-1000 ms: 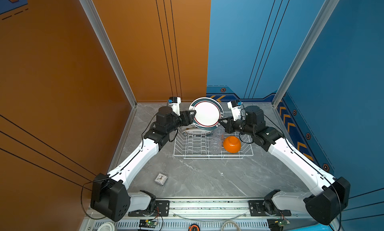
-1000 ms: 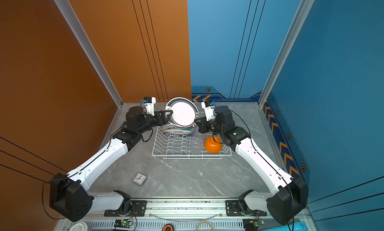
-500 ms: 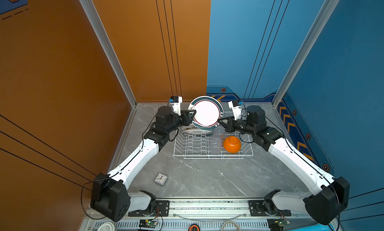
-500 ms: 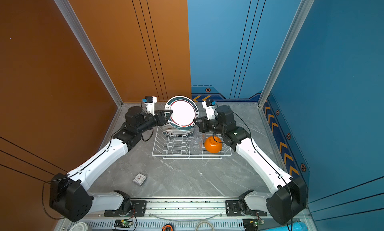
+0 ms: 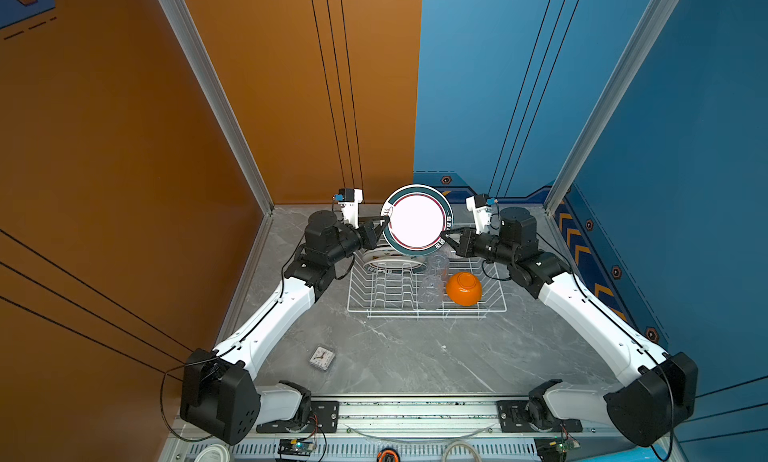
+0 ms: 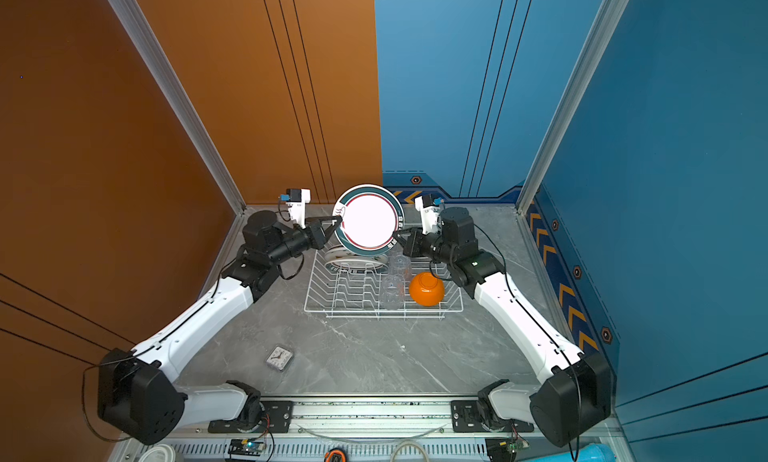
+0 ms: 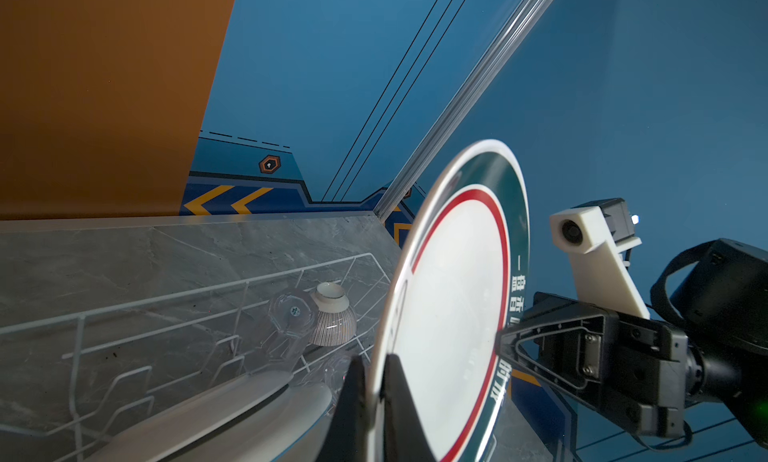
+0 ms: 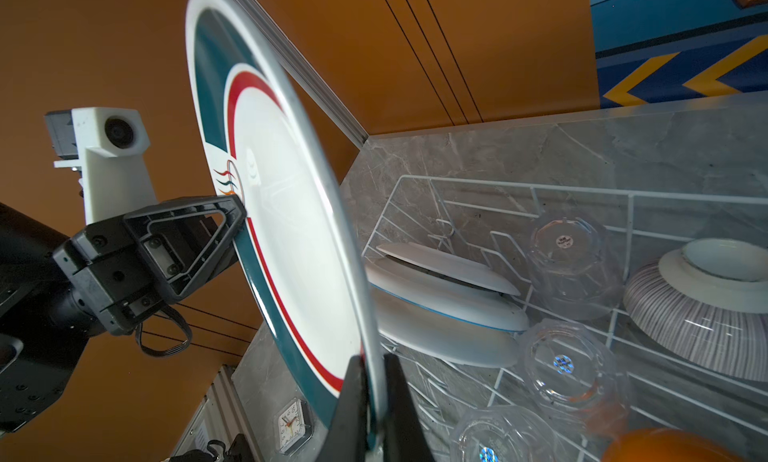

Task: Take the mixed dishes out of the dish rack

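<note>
Left hand (image 5: 385, 222) and right hand (image 5: 444, 238) clamped on opposite rims of upright plate (image 5: 417, 223) — up over dish rack (image 5: 399, 312).

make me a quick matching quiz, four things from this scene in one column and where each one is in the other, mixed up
1 raised plate
2 second plate
3 orange bowl
4 clock

A on the table, outside the dish rack
B far left of the rack, lying low
C clamped at its rim by left gripper and right gripper
D near right of the rack

Pairs: 1-C, 2-B, 3-D, 4-A
</note>
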Controlling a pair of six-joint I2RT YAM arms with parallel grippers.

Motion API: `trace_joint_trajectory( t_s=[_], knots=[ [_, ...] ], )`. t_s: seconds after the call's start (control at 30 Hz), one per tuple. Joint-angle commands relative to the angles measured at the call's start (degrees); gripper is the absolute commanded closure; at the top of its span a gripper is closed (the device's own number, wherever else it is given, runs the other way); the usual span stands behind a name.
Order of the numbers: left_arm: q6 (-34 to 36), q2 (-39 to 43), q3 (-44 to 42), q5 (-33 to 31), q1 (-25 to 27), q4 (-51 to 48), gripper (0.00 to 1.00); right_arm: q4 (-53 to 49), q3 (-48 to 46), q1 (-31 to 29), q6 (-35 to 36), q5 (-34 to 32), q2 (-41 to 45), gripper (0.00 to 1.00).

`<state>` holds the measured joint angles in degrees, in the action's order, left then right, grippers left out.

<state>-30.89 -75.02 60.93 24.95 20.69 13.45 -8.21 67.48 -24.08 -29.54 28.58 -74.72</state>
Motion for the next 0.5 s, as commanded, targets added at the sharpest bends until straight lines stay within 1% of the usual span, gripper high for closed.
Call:
trace_joint_trajectory(
  t_s=[0.0,0.03,0.07,0.1,0.27,0.47],
  knots=[
    [-0.1,-1.5,-0.4,-3.3,0.9,-1.5,1.0,4.3,-0.4,-2.6,3.6,4.8,-0.5,1.0],
    [-0.3,-1.6,-0.4,-3.3,0.9,-1.5,1.0,4.5,-0.4,-2.6,3.5,4.7,-0.5,1.0],
    [-0.5,-1.6,-0.3,-3.4,0.9,-1.5,1.0,4.6,-0.5,-2.5,3.4,4.6,-0.6,0.97],
    [-0.6,-1.7,-0.3,-3.4,0.9,-1.7,1.0,5.1,-0.6,-2.4,3.2,4.7,-0.6,0.91],
    [-0.8,-2.1,0.1,-4.9,0.8,-2.9,1.0,8.1,-1.9,-2.0,1.4,5.7,-0.8,0.78],
    [-1.7,-3.4,0.7,-4.6,1.0,-3.2,1.0,9.6,-2.4,-1.7,0.3,6.0,-1.9,0.71]
  ],
)
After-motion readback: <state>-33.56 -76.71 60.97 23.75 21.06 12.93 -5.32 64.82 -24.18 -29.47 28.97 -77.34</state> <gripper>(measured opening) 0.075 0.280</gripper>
